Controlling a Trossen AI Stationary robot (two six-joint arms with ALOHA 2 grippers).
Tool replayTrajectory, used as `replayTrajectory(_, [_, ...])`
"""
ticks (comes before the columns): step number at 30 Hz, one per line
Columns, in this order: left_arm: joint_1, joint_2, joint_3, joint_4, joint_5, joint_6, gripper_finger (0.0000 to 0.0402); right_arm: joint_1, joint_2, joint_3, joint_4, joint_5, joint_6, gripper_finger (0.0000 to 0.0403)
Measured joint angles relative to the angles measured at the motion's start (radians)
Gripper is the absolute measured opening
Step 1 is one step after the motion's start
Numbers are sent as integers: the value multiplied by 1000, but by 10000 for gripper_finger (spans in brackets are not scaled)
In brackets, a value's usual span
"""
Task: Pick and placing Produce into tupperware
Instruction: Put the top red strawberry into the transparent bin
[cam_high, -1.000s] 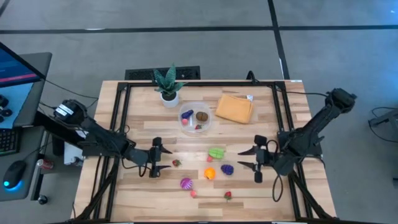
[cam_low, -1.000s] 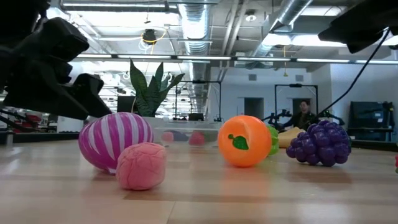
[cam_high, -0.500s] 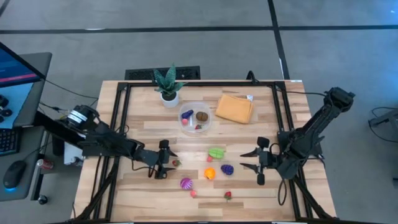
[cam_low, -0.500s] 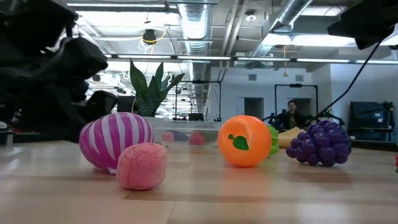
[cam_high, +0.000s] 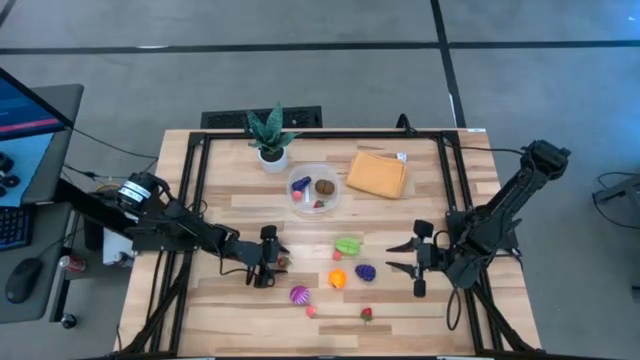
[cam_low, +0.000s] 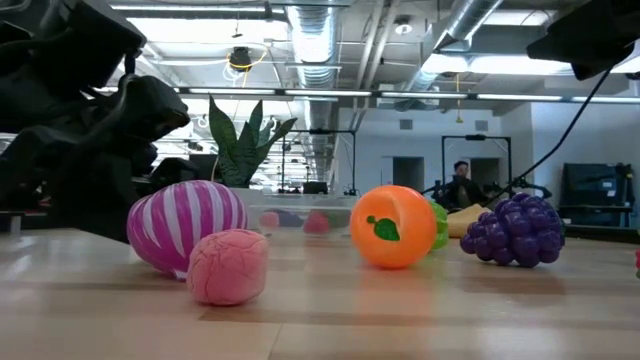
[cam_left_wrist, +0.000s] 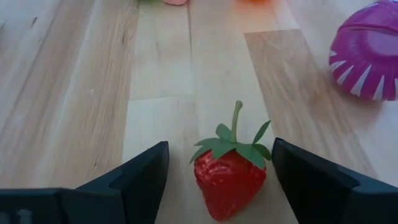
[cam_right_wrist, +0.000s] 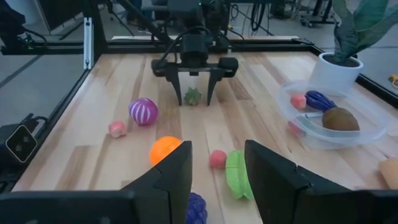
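Note:
A small red strawberry (cam_left_wrist: 229, 177) with a green stem lies on the wooden table. My left gripper (cam_left_wrist: 221, 144) is open and low over the table, one finger on each side of the strawberry, with a gap on both sides. The tupperware (cam_high: 314, 190), a clear round tub, stands at the far middle with purple, brown and red pieces in it. More produce lies near the middle: a green piece (cam_high: 348, 245), an orange one (cam_high: 337, 279), purple grapes (cam_high: 365, 272) and a magenta striped one (cam_high: 299, 294). My right gripper (cam_high: 405, 257) waits open at the right, above the table.
A flat orange cloth (cam_high: 376, 174) lies right of the tub, and a potted plant (cam_high: 270, 140) stands at the far left. A small pink piece (cam_high: 311, 311) and a second strawberry (cam_high: 367, 314) lie by the near edge. Black frame rails (cam_high: 195, 180) run along the table's sides.
My left gripper has moved toward the table's right edge and down to the strawberry, so its fingers now stand on either side of it. The strawberry and the other produce have stayed where they were.

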Motion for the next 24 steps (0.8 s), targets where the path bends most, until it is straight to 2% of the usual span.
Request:
replayTrajectory(9, [0, 0, 0, 0, 2, -1, 209, 0, 0, 0, -3, 0, 0, 168])
replayTrajectory(24, [0, 0, 0, 5, -10, 18, 143, 0, 0, 0, -6, 0, 0, 168])
